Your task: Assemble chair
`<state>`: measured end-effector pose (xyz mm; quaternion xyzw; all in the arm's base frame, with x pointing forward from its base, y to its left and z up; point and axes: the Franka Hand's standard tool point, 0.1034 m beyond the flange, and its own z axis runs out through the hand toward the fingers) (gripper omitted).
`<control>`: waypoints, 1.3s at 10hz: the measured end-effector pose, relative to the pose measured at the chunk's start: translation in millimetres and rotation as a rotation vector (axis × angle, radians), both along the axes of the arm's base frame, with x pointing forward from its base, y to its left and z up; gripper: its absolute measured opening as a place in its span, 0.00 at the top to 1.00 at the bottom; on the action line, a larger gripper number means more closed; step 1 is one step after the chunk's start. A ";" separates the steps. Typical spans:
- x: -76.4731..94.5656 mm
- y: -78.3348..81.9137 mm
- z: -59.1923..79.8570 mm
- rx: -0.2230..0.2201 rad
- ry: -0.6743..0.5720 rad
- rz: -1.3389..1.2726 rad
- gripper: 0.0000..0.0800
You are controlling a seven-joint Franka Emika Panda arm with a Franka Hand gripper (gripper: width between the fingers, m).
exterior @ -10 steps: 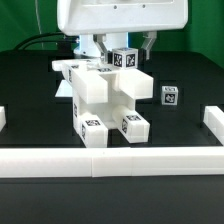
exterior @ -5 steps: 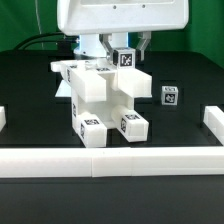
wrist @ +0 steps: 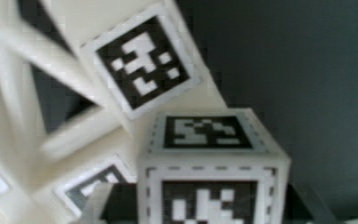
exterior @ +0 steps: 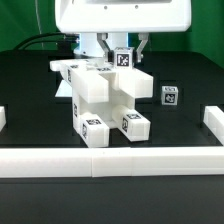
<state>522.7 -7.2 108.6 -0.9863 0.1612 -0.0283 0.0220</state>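
Gripper (exterior: 122, 47) clenched on a tagged block at the chair's top

The chair (exterior: 105, 100) stands mid-table; a small tagged block (exterior: 170, 95) sits apart on the exterior view's right.

The chair (exterior: 105, 100) stands at the middle of the table (exterior: 30, 120). At its 12 o'clock the gripper (exterior: 122, 55) hangs over its rear top, with a tagged block (exterior: 124, 58) between the jaws. A loose part (exterior: 170, 96) lies at the chair's 3 o'clock, apart from it. The border wall (exterior: 110, 160) runs along 6 o'clock, its ends at 9 and 3 o'clock.

In the wrist view the block (wrist: 208, 165) sits just beside the chair's bars (wrist: 51, 90).
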 end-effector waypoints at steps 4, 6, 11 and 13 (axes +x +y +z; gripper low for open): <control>0.7 10.1 0.0 0.029 0.006 -0.307 0.64; 0.8 11.3 0.0 0.045 0.011 -0.445 0.64; 1.2 14.0 0.2 0.075 0.025 -0.739 0.64; 1.1 14.2 0.0 0.075 0.025 -0.737 0.44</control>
